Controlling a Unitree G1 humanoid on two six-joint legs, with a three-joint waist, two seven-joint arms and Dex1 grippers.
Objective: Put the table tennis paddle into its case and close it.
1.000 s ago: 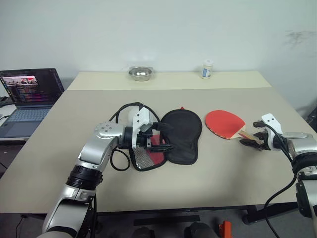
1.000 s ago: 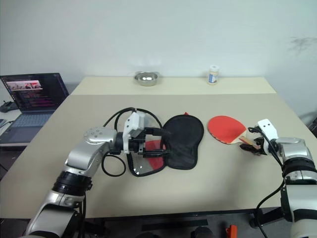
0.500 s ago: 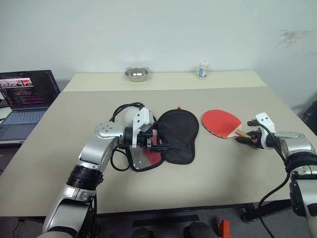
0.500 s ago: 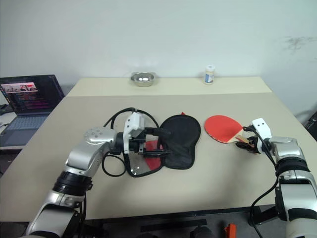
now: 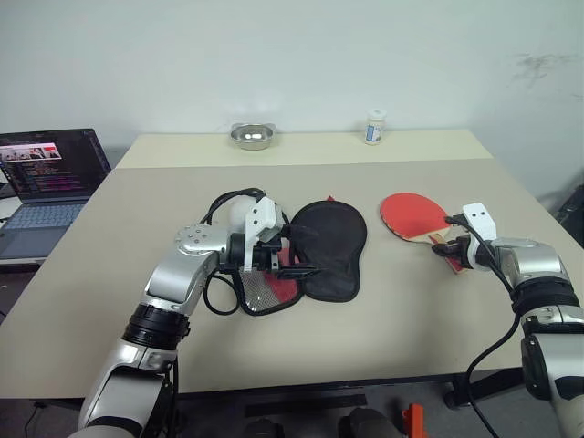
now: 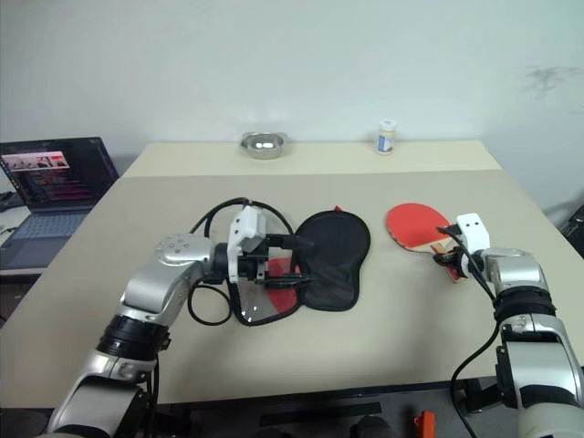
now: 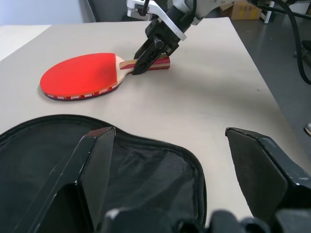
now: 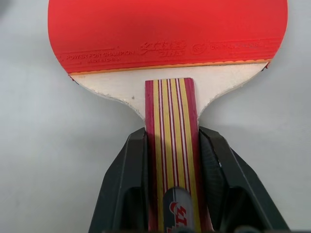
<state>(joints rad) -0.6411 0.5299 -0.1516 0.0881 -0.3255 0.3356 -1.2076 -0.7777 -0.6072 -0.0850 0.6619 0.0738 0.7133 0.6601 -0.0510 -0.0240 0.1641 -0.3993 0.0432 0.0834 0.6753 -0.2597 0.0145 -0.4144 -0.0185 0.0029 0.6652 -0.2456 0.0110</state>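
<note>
The table tennis paddle (image 8: 171, 145) handle is pinched by the right claw (image 8: 171, 194); the left claw (image 7: 170, 170) is spread over the open case (image 5: 330, 246); insertion and closing remain.

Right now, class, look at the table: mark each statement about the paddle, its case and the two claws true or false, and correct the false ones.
1. The right claw grips the paddle by its handle. True.
2. The paddle is inside the case. False: it lies on the table, apart from the case.
3. The left claw is open over the case. True.
4. A laptop sits beside the paddle. False: it is off the table's far left edge.
</note>
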